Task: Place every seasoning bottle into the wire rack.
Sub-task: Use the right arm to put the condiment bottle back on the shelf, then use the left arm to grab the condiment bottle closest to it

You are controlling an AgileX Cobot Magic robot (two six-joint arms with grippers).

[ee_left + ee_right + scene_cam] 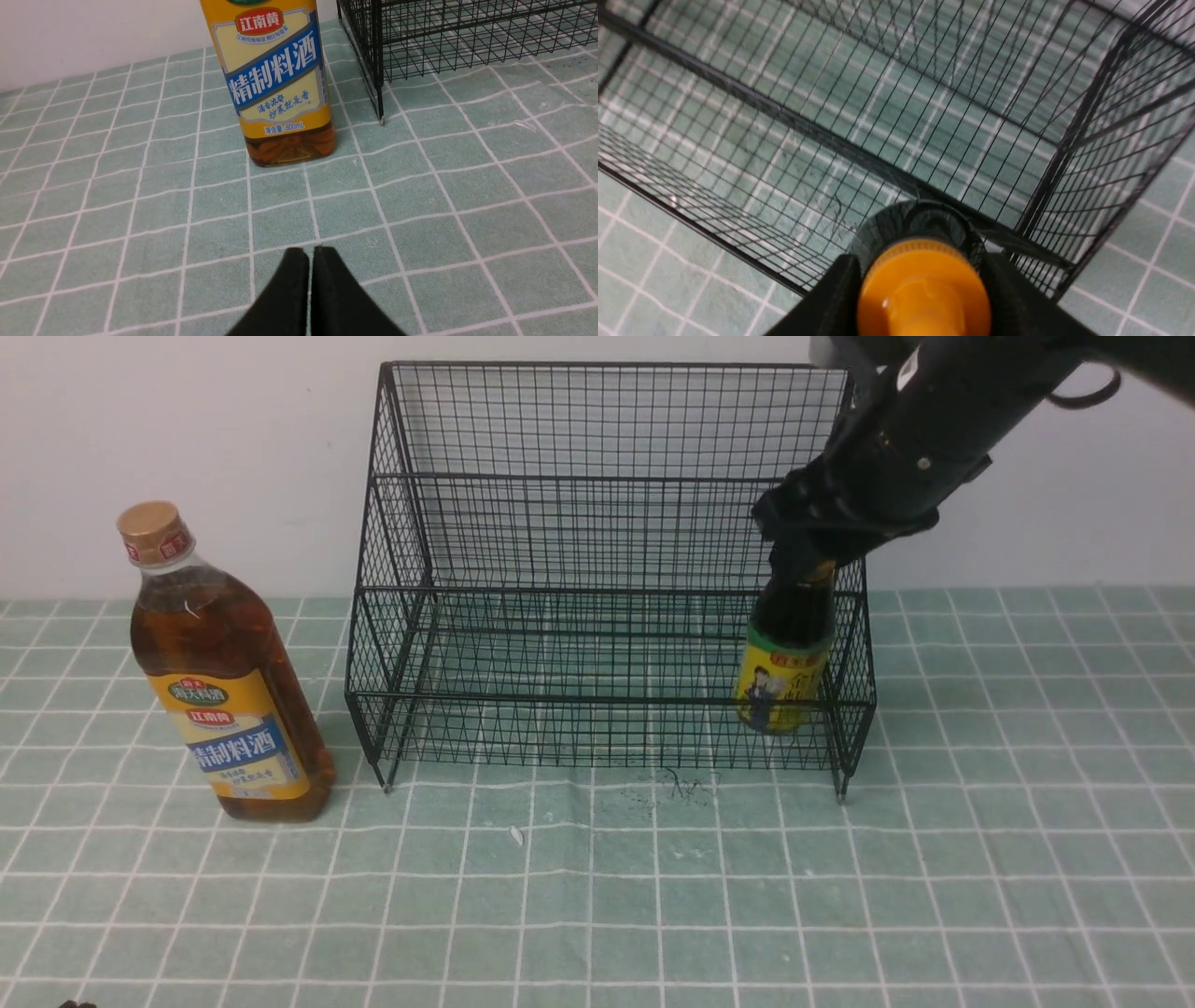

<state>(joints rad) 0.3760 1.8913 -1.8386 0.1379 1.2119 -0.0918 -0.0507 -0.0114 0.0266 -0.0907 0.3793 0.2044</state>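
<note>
Clamping the orange cap of a small dark bottle (784,663) with a yellow label, the right gripper (810,567) reached down from the upper right of the front view, its black fingers (831,298) pressed against both sides of the cap. That bottle was upright inside the lower front tier of the large black wire-mesh rack (607,478), at its right end, behind the front mesh; whether its base touched the tier floor could not be told. A tall clear bottle (229,691) of amber liquid, with a gold cap and yellow-and-blue label, stood on the green checked cloth (653,896) at the left of the frame, just beside the rack's left legs and outside it. In the left wrist view the left gripper (310,261) was low over the cloth, its fingertips closed together on nothing, near that bottle.
</note>
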